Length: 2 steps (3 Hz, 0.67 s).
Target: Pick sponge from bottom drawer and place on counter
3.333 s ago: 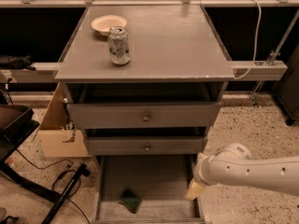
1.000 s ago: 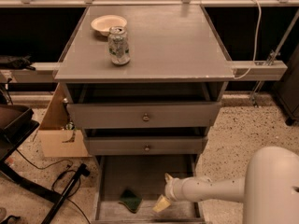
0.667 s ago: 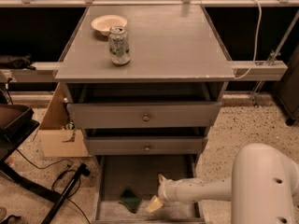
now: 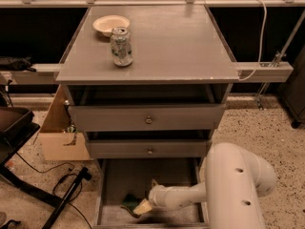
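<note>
No legible text anywhere; pincer (image 4: 143, 207) in bottom drawer (image 4: 125, 179).

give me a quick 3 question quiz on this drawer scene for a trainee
1. True or false: the sponge lies on the counter.
2. What stands near the bowl on the counter? A) can B) mug C) bottle
3. Fill in: the gripper is down inside the open ____ drawer, right beside the sponge.

Key: 1 false, it lies in the bottom drawer; 2 A; 3 bottom.
</note>
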Each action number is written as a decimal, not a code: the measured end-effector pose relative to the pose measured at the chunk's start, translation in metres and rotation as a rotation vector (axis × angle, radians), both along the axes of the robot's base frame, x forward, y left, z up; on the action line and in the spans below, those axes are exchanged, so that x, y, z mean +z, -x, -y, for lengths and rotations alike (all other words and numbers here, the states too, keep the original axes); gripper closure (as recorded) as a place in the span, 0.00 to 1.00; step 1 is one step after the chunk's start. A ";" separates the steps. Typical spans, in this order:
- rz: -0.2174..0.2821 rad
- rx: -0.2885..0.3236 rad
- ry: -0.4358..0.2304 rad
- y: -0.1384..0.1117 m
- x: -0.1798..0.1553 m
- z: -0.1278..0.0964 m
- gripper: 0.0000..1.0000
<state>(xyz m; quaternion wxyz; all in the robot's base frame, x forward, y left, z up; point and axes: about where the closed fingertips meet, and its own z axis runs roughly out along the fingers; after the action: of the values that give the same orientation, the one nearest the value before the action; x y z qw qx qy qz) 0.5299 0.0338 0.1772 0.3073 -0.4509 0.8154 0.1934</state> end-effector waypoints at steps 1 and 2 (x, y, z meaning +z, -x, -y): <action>-0.029 -0.055 -0.004 0.000 -0.031 -0.020 0.00; -0.047 -0.080 -0.001 0.006 -0.054 -0.035 0.00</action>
<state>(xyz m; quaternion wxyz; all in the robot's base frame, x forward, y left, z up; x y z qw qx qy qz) 0.5235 0.0684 0.1228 0.2957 -0.4131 0.8397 0.1919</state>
